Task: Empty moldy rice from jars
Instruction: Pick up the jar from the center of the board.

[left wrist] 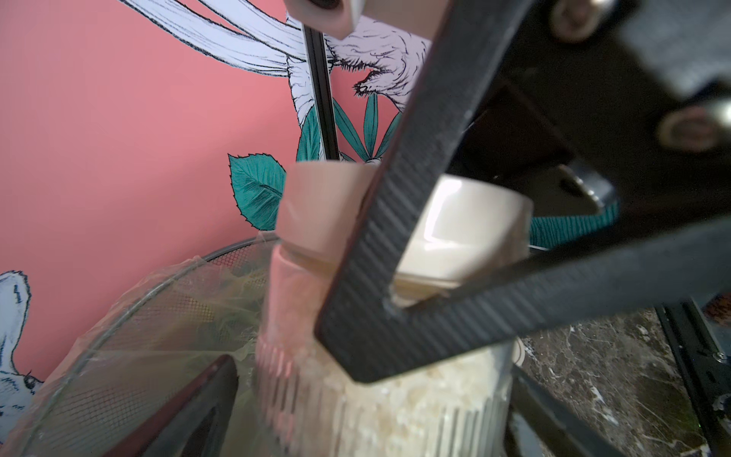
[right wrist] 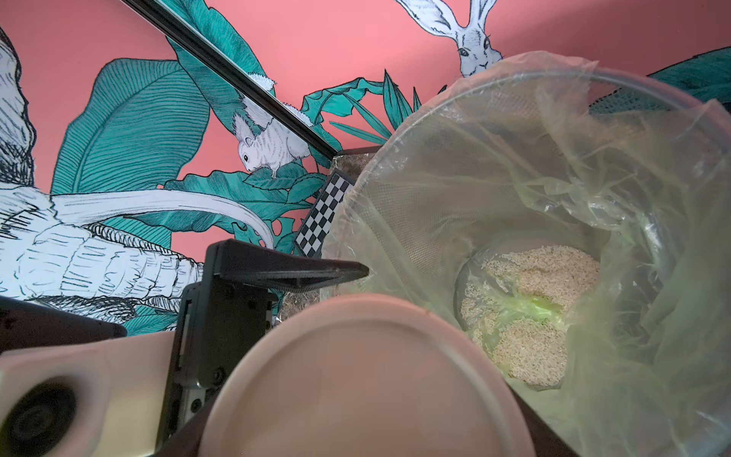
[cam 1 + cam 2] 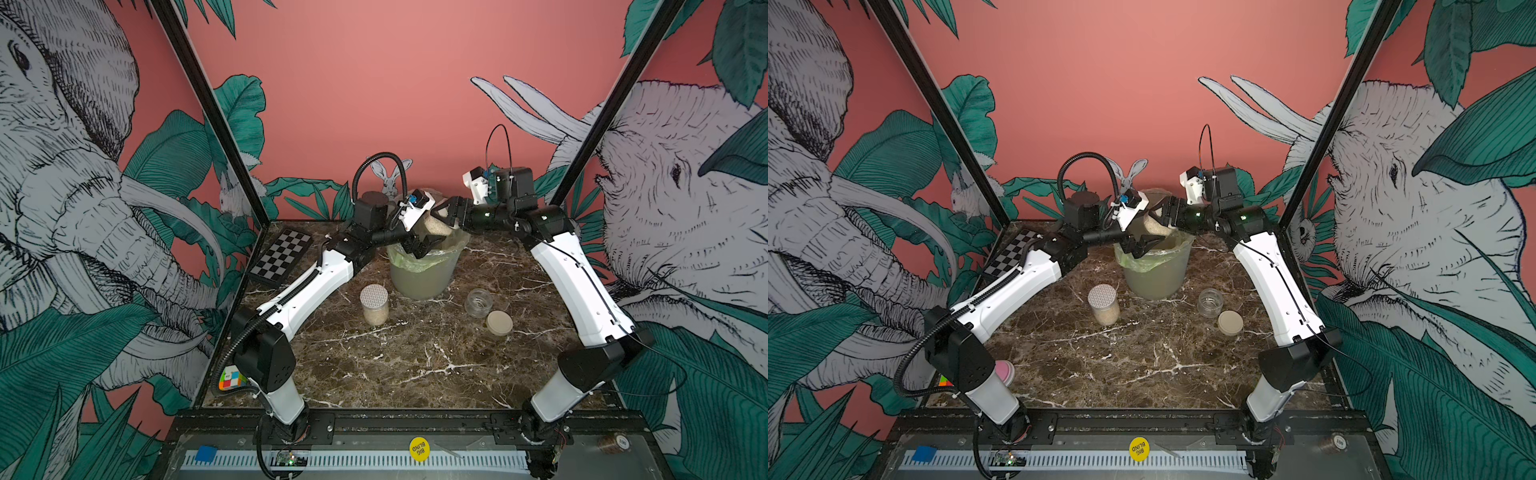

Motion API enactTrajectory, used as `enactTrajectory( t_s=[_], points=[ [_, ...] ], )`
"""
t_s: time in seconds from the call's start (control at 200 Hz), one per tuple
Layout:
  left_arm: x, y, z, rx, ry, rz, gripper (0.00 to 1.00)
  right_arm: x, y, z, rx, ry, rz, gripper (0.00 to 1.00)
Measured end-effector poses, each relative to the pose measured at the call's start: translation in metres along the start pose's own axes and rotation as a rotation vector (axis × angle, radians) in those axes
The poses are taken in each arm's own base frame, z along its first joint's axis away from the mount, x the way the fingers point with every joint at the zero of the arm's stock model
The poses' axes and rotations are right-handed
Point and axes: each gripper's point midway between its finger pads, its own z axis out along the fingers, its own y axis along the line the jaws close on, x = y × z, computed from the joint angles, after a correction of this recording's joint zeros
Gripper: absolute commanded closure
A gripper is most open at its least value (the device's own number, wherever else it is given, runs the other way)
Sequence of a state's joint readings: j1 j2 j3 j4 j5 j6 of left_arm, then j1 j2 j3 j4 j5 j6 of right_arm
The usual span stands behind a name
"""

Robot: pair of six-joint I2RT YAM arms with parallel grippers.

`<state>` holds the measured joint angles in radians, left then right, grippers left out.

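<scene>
One tilted rice jar clamped in my right gripper above the bin at frame centre; my left gripper spread wide, apparently empty.

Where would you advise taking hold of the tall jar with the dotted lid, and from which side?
Probably the tall jar by its round clear wall below the dotted lid, from the left arm's side, level: it stands upright, nearest that arm.

Polished brown marble-look surface with a clear glossy jar, a matt beige lid and a crinkly translucent plastic bag.
</scene>
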<state>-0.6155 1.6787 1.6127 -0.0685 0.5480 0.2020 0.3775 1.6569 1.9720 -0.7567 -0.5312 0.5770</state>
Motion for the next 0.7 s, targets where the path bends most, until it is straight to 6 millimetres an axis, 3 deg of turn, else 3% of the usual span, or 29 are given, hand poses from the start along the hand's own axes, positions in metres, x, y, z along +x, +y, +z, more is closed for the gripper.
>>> enactTrajectory(
  t_s=[0.7],
  points=[
    [0.000, -0.022, 0.003, 0.091, 0.000, 0.008, 0.01, 0.007, 0.009, -0.004, -0.038, 0.026, -0.001, 0.59]
  ],
)
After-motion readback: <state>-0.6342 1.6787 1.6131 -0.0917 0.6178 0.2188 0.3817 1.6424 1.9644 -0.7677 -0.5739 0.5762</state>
